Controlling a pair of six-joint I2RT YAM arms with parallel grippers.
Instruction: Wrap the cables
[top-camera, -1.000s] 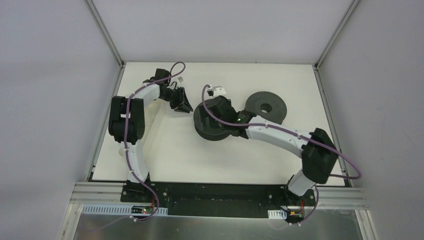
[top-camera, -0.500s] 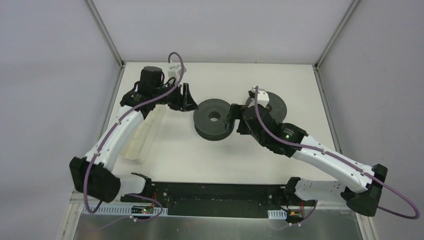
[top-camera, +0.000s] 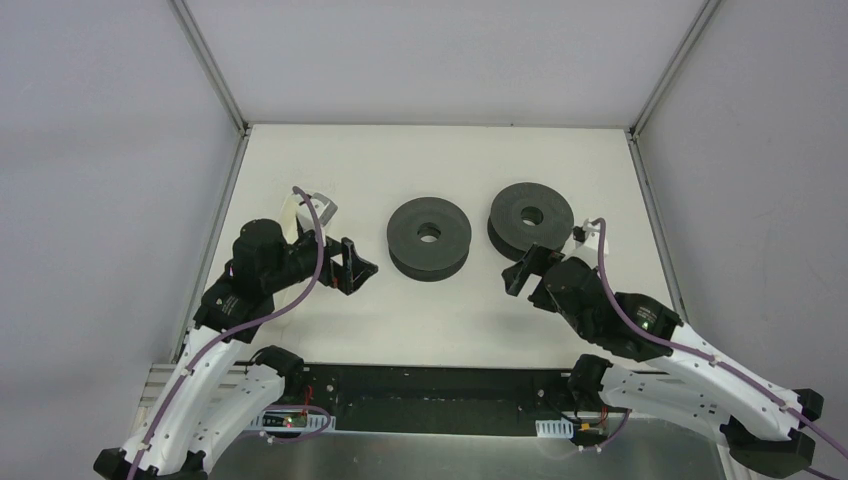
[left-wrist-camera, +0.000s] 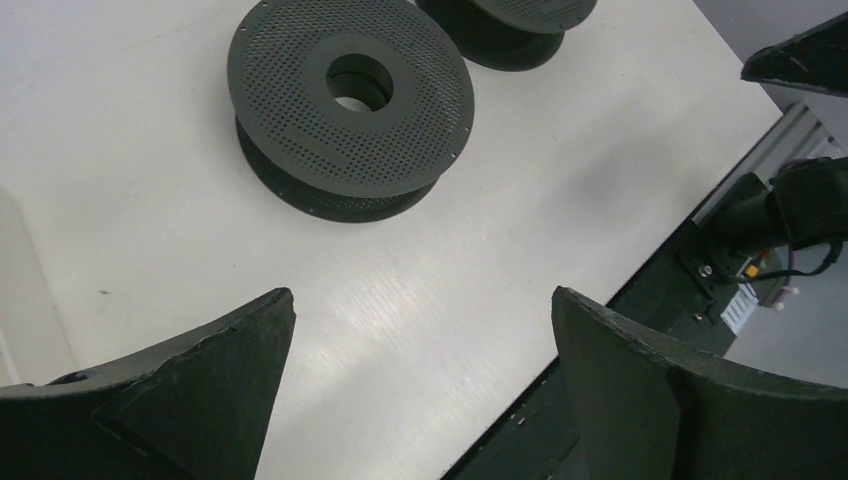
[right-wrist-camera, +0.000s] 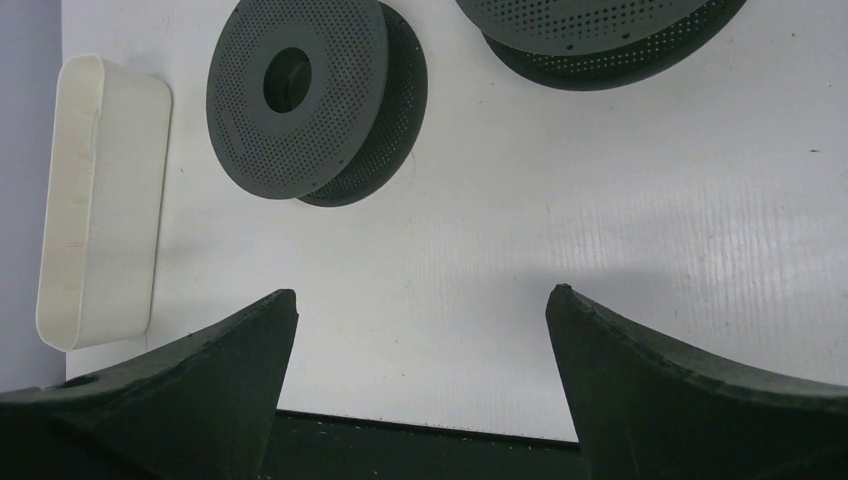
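Purple cables run along both arms in the top view. Two dark perforated spools lie flat on the white table: the left spool (top-camera: 429, 237) (left-wrist-camera: 350, 100) (right-wrist-camera: 300, 95) and the right spool (top-camera: 531, 217) (right-wrist-camera: 600, 30). My left gripper (top-camera: 357, 268) (left-wrist-camera: 420, 292) is open and empty, hanging over bare table to the near left of the left spool. My right gripper (top-camera: 521, 269) (right-wrist-camera: 424, 290) is also open and empty, just nearer than the right spool. Neither gripper touches a spool.
A cream oblong tray (right-wrist-camera: 95, 200) lies at the table's left side, mostly under my left arm in the top view. The black base rail (top-camera: 440, 385) runs along the near edge. Grey walls enclose the table (top-camera: 440, 160).
Both arms have drawn back from the left spool toward the near edge. The left gripper has opened wide; the right one stayed open. The spools rest where they were.
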